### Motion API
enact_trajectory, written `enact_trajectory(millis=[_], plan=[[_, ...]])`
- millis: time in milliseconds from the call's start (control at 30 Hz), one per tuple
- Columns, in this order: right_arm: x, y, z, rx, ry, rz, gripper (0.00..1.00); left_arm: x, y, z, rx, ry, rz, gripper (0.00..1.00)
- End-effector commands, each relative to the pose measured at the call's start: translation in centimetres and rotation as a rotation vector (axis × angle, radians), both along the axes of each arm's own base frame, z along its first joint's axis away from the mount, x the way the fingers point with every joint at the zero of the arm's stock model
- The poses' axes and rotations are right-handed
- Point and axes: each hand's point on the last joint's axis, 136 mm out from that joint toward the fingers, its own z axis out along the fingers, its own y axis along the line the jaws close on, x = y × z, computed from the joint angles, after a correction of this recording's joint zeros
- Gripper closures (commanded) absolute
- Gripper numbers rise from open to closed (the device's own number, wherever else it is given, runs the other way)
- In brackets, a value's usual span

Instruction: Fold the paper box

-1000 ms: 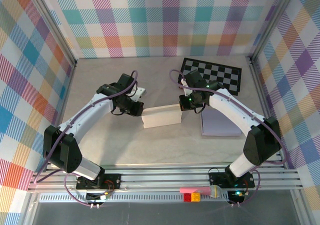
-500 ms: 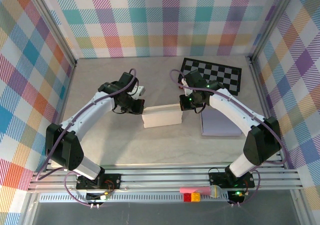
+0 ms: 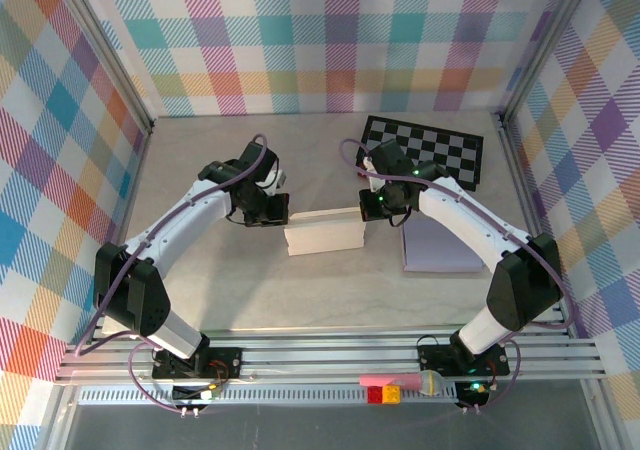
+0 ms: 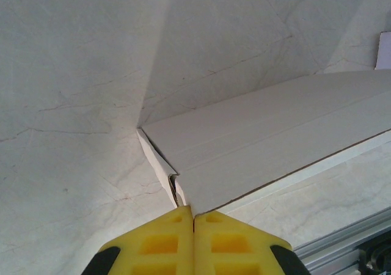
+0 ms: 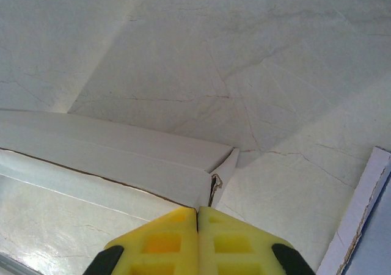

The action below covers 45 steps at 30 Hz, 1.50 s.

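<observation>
The white paper box [image 3: 322,233] lies mid-table as a long, low block. My left gripper [image 3: 281,216] is shut at its left end. In the left wrist view the yellow fingertips [image 4: 193,212] meet with no gap, touching the box [image 4: 263,146] at its near corner, where an end flap stands slightly ajar. My right gripper [image 3: 366,210] is shut at the right end. Its closed tips [image 5: 197,211] rest against the box [image 5: 110,150] corner beside a loose end flap. I cannot tell whether either gripper pinches any paper.
A black-and-white checkerboard [image 3: 425,150] lies at the back right. A lavender pad [image 3: 440,245] sits just right of the box, its edge [image 5: 366,226] close to my right gripper. Plaid walls enclose the table; a metal rail [image 3: 330,355] runs along the front.
My left wrist has turned slightly at the box's left end. The right arm and the box have stayed put.
</observation>
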Motion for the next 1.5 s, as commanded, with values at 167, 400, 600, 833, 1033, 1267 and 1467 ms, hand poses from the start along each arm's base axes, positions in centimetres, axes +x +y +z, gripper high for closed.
enact_trajectory(millis=[167, 400, 600, 833, 1033, 1267, 1467], plan=[[-0.5, 0.8, 0.2, 0.033, 0.015, 0.013, 1.00, -0.5, -1.1, -0.3, -0.021, 0.013, -0.047, 1.00], [-0.7, 0.7, 0.0, 0.031, 0.008, 0.018, 1.00, -0.9, -0.6, -1.3, 0.006, -0.008, -0.084, 1.00], [-0.8, 0.8, -0.3, 0.030, -0.001, 0.032, 1.00, -1.3, -0.4, -1.8, 0.025, -0.017, -0.107, 1.00], [-1.4, 0.7, -0.4, 0.007, -0.037, 0.056, 1.00, -2.3, -0.7, -2.0, 0.066, -0.060, -0.143, 1.00], [-2.4, 0.7, -0.4, 0.009, -0.060, 0.061, 1.00, -3.2, -0.7, -2.5, 0.109, -0.151, -0.167, 1.00], [-3.7, 0.1, -0.4, 0.045, -0.010, -0.006, 0.85, -3.7, -0.6, -3.5, 0.155, -0.203, -0.143, 1.00], [-5.4, 0.2, 1.4, 0.188, 0.095, -0.195, 0.52, -4.1, -0.4, -4.2, 0.171, -0.182, -0.116, 1.00]])
